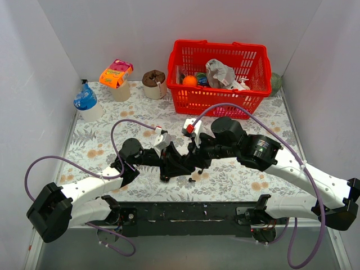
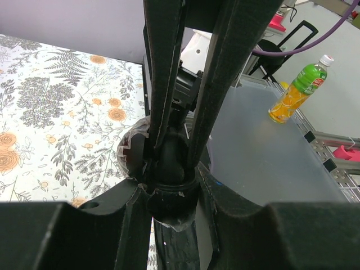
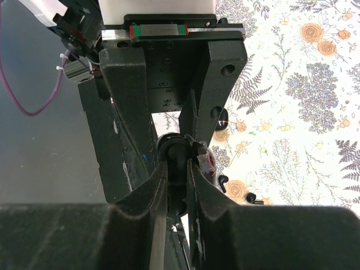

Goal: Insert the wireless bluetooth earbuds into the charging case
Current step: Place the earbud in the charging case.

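My two grippers meet at the table's middle. My left gripper (image 1: 167,164) (image 2: 171,211) is shut on a round black charging case (image 2: 169,194), which has a scrap of white and red tape on its side. My right gripper (image 1: 189,160) (image 3: 179,171) is shut on a small black piece that looks like an earbud (image 3: 179,160), its end against the case's opening (image 3: 174,143). The right gripper's long fingers (image 2: 163,84) come down onto the case in the left wrist view. Loose black earbuds (image 3: 223,183) (image 3: 251,198) lie on the floral cloth beside the grippers. Another glossy black piece (image 3: 223,117) lies further on.
A red basket (image 1: 254,97) with groceries stands at the back right, a green ball (image 1: 277,83) beside it. Cups and a snack pack (image 1: 116,74) stand at the back left, with a blue-topped cup (image 1: 85,102). A drink bottle (image 2: 295,93) stands off the table.
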